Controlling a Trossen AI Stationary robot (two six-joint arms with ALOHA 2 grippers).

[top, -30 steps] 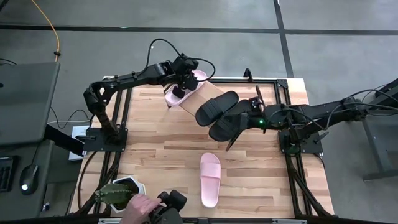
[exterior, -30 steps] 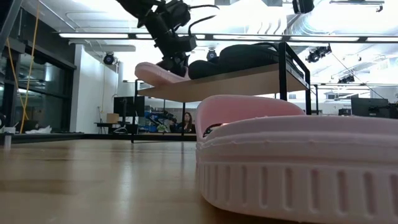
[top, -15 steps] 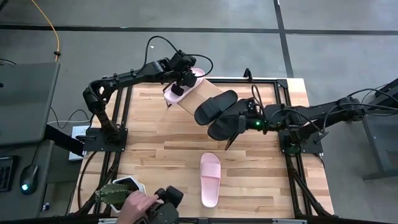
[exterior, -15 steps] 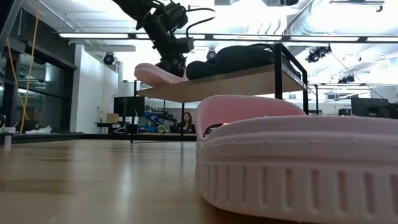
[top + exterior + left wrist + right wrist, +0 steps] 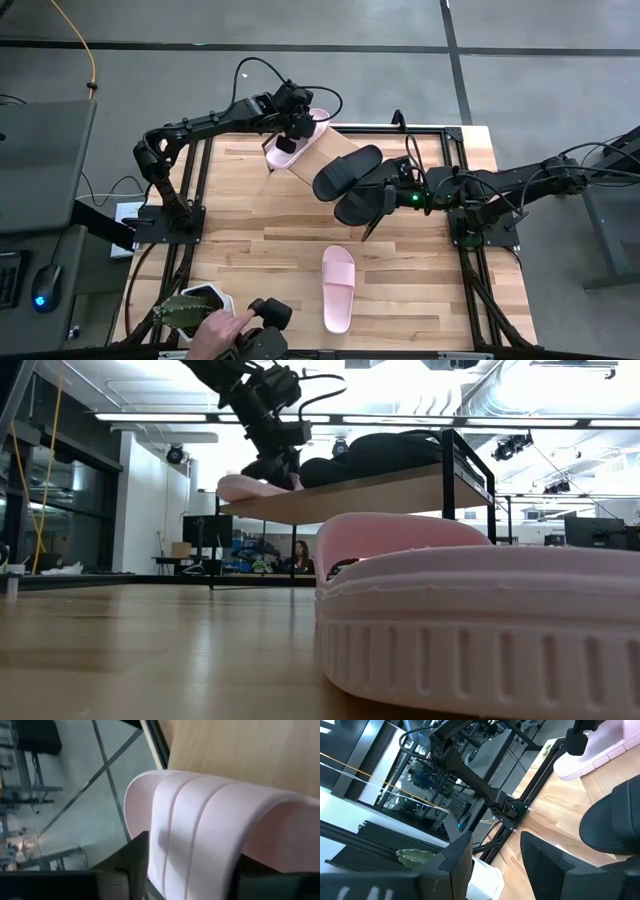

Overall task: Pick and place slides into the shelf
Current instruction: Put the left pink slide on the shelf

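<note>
Setting the first pink slide point(image 5: 293, 143) onto the shelf point(image 5: 330, 152) — left end effector point(image 5: 294, 133) astride the strap, grip unclear; right end effector point(image 5: 392, 192) open beside the black slides point(image 5: 362, 186) — next, fetching the pink slide on the desk point(image 5: 338, 288).

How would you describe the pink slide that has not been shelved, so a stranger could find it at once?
Start from the slanted shelf at the table's far edge, which carries two black slides and one pink slide. Come toward the near edge: the lone pink slide lies flat on the bare tabletop, touching nothing.
</note>
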